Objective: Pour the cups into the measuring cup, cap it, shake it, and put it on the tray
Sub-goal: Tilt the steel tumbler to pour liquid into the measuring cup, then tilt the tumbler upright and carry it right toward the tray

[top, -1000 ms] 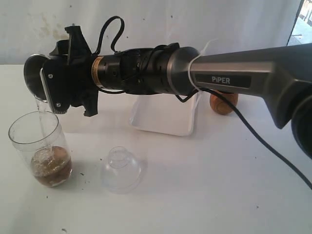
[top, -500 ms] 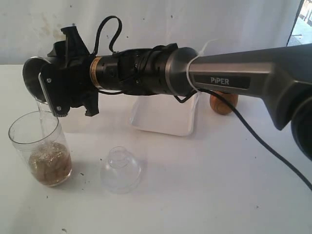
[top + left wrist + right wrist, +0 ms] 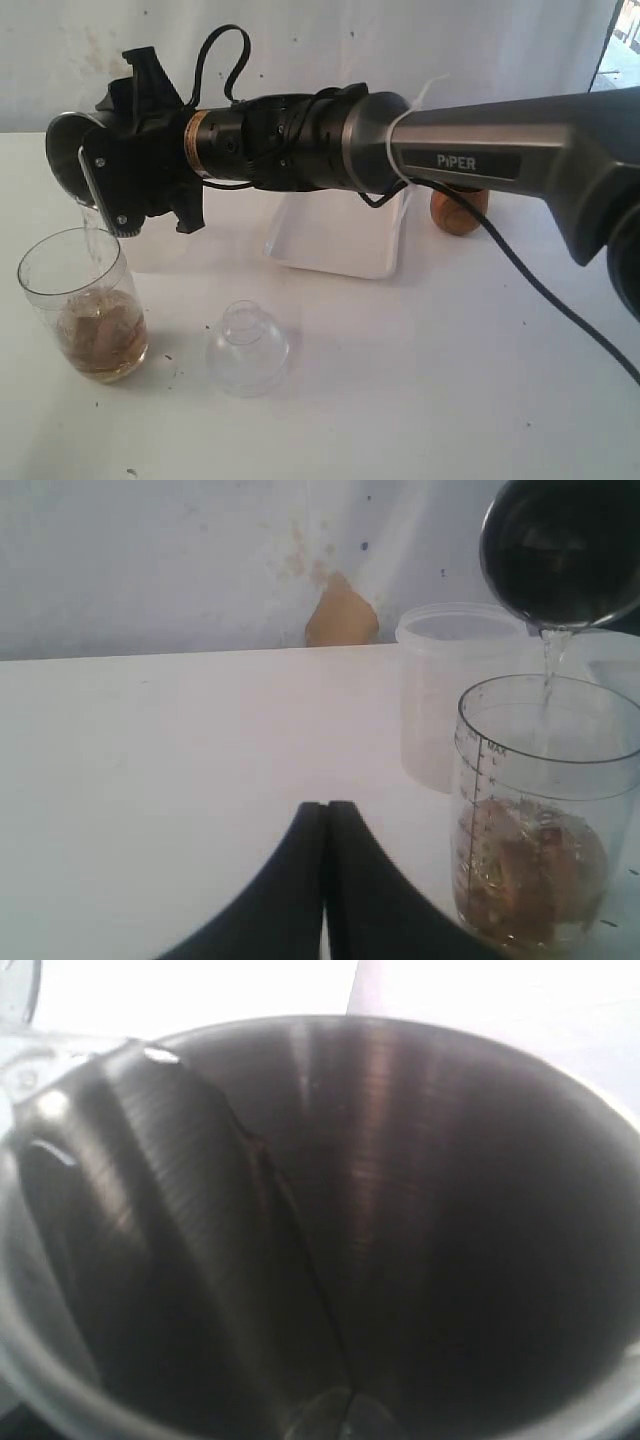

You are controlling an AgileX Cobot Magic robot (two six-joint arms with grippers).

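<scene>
My right gripper (image 3: 92, 172) is shut on the grey steel tumbler (image 3: 64, 152), holding it tipped above the clear measuring cup (image 3: 84, 304). A thin stream of clear liquid falls from the tumbler's rim (image 3: 565, 550) into the measuring cup (image 3: 545, 820), which holds brownish liquid at its base. The tumbler's dark inside (image 3: 350, 1220) fills the right wrist view. The brown wooden cup (image 3: 458, 210) stands at the back right, behind the arm. The white tray (image 3: 330, 245) lies behind the arm. My left gripper (image 3: 327, 810) is shut and empty, held well above the table to the side of the measuring cup.
A clear dome-shaped lid (image 3: 247, 348) sits on the white table to the right of the measuring cup. A frosted translucent cup (image 3: 450, 690) stands just behind the measuring cup. A black cable hangs from the right arm over the table.
The right wrist has rolled a little further, tipping the tumbler more. The stream keeps falling and the brown liquid in the measuring cup has swirled and settled.
</scene>
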